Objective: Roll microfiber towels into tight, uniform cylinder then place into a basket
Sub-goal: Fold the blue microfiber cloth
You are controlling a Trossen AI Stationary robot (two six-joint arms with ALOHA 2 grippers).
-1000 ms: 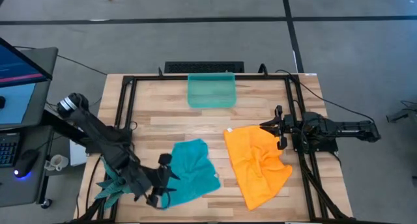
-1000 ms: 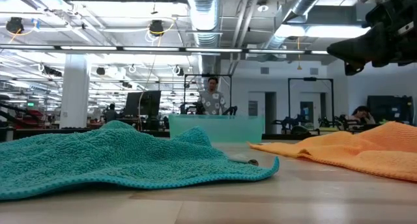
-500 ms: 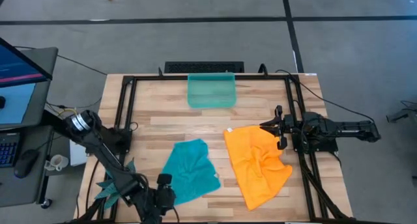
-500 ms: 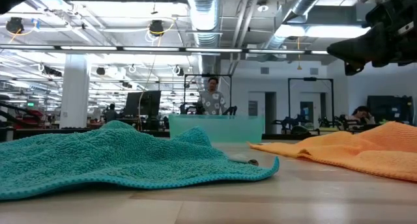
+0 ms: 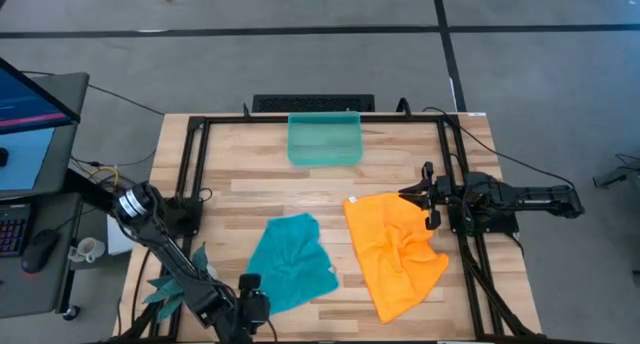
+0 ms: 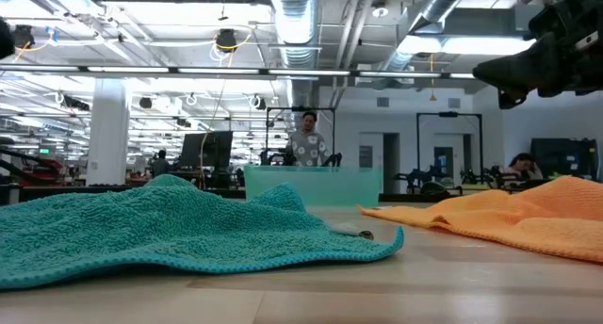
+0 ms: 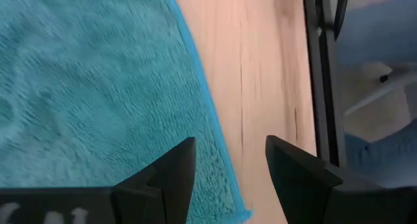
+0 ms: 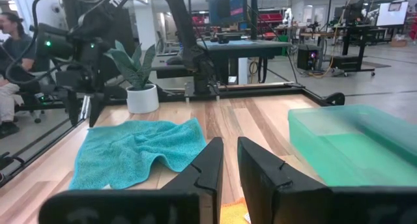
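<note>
The teal-blue towel (image 5: pixel 292 262) lies rumpled near the table's front, left of centre, and the orange towel (image 5: pixel 395 252) lies spread to its right. The teal-green basket (image 5: pixel 324 138) stands at the far middle. My left gripper (image 5: pixel 250 302) hangs open over the teal towel's near-left edge (image 7: pixel 207 113), one finger above the cloth and one above bare wood, slanting down. My right gripper (image 5: pixel 427 196) waits level at the right, beside the orange towel's far corner. Its fingers (image 8: pixel 230 165) stand a narrow gap apart with nothing between them.
A teal spiky plant figure (image 5: pixel 175 284) stands at the near-left corner, close beside my left arm. A black frame rail (image 5: pixel 190 174) runs round the tabletop. Bare wood (image 5: pixel 270 189) lies between the towels and the basket.
My left gripper has sunk and gone toward the table's near edge along the teal towel's left side, rolling at the wrist, and it stays open. Neither towel has moved.
</note>
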